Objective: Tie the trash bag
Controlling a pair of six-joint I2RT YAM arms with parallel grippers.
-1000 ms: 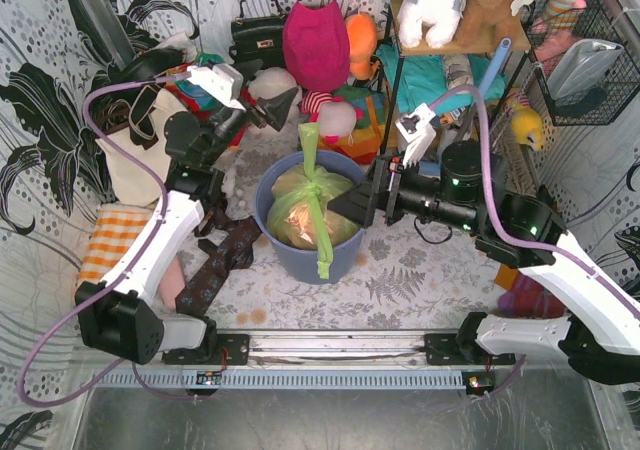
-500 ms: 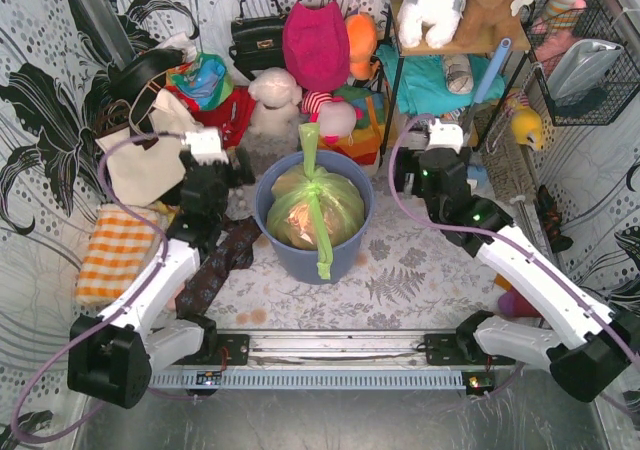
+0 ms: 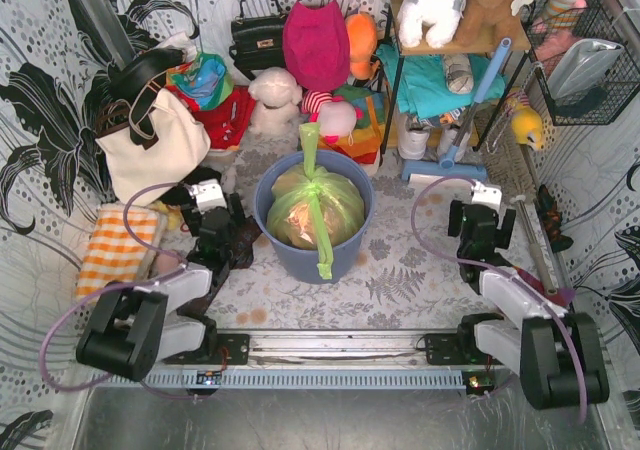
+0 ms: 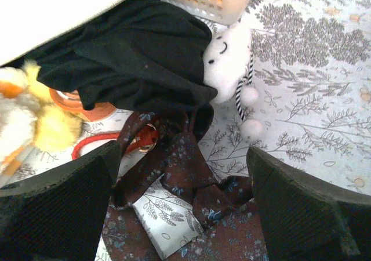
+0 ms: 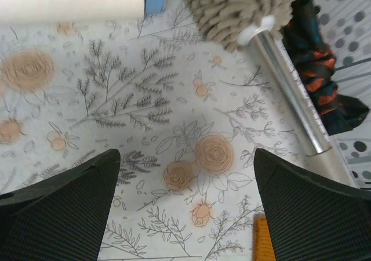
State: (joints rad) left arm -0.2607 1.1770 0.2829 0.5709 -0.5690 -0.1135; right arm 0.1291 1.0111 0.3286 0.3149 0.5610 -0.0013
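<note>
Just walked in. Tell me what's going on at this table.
Nothing is being handled now. The thin lime-green plastic trash bag sits in the blue-grey round bin, its neck apparently knotted, one tail standing up and another hanging over the rim. Both arms are folded low by their bases; the left pincer and the right pincer are open and empty.

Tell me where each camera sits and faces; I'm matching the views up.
Top external: above and behind the arms, looking down on the trash bag in its bin; both arms show, left gripper and right gripper open.
Left wrist: looks down at a dark floral cloth between its fingers.
Right wrist: looks down past its fingers at a mop head.
All share the floral table cover.
</note>
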